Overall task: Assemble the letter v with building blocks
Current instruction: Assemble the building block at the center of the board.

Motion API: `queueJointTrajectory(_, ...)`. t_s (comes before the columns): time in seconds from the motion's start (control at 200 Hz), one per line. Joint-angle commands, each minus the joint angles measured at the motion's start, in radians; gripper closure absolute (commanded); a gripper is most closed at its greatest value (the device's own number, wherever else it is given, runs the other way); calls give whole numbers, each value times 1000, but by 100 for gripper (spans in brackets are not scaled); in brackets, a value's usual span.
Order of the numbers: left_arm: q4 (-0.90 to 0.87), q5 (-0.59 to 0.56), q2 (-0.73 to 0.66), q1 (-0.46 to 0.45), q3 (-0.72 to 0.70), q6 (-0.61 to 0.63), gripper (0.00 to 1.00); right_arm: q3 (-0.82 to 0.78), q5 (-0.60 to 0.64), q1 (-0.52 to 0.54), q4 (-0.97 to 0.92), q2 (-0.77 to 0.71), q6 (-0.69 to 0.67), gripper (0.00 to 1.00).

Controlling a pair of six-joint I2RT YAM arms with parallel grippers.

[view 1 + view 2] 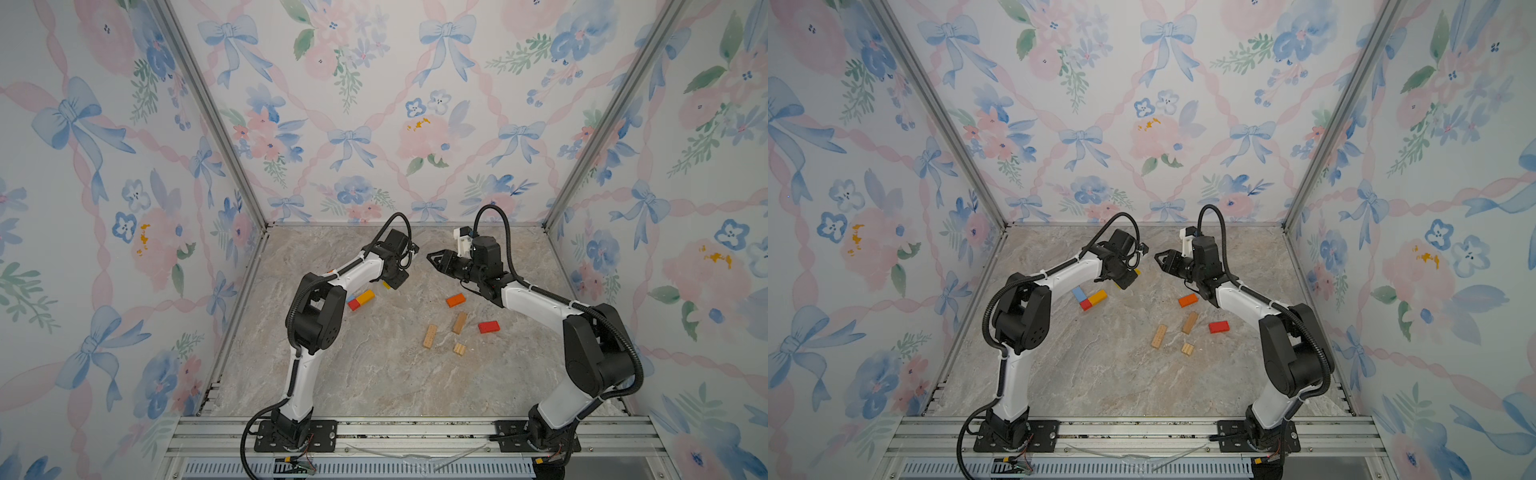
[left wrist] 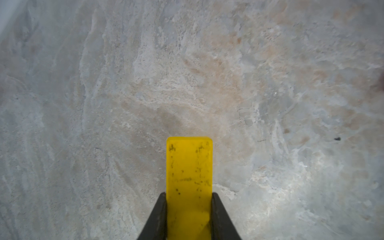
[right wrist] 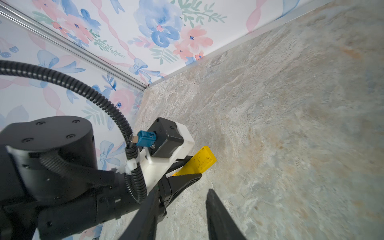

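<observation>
**Left gripper (image 2: 189, 195) clamps a yellow block (image 2: 189, 166); right gripper (image 3: 181, 193) stands apart and empty**

In the left wrist view the left gripper's dark jaws press on the two long sides of the yellow block. Most of the block's length sticks out past the tips over the marbled table (image 2: 104, 104). From the right wrist view the block is tilted. Whether its free end touches the table cannot be told.

The right gripper points sideways toward the left gripper, which points mostly down, with a clear gap between them. Its jaws are spread, and only bare table shows between them.

The other blocks all lie flat on the table, back from the grippers toward the arm bases. Near the left gripper, three blocks touch one another in a small cluster. They are an orange-yellow block (image 1: 1097, 296), a short red block (image 1: 1086, 304) and a light blue block (image 1: 1079, 293) that lies partly under the left arm (image 1: 1067, 270).

Behind the right gripper and near its wrist lies an orange block (image 1: 455, 299). Farther back from that gripper lie a slanted tan block (image 1: 459, 322), a second tan block (image 1: 430, 336), a small squarish tan block (image 1: 459, 349) and a long red block (image 1: 488, 327). These lie near each other without touching.
</observation>
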Motion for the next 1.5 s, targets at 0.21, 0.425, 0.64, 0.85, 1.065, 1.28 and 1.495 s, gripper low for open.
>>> queueJointTrajectory(0.21, -25, 123, 55, 42, 10, 43, 99, -13, -18, -8, 23, -18, 12, 60)
queueJointTrajectory(0.425, -25, 92, 78, 49, 11, 57, 99, -10, -18, -8, 23, -12, 14, 60)
queueJointTrajectory(0.64, -25, 76, 89, 59, 3, 67, 99, -9, -21, -8, 24, -8, 15, 60)
queueJointTrajectory(0.85, -25, 34, 96, 63, -12, 75, 100, -10, -20, -8, 24, -6, 15, 60)
queueJointTrajectory(1.065, -25, 6, 105, 64, -7, 86, 95, -7, -23, -8, 24, -2, 18, 60)
queueJointTrajectory(1.28, -25, 5, 111, 69, 0, 100, 88, -7, -17, -7, 18, -11, 16, 60)
queueJointTrajectory(1.495, -25, 12, 100, 69, -6, 107, 80, -4, -16, -8, 18, -5, 15, 59)
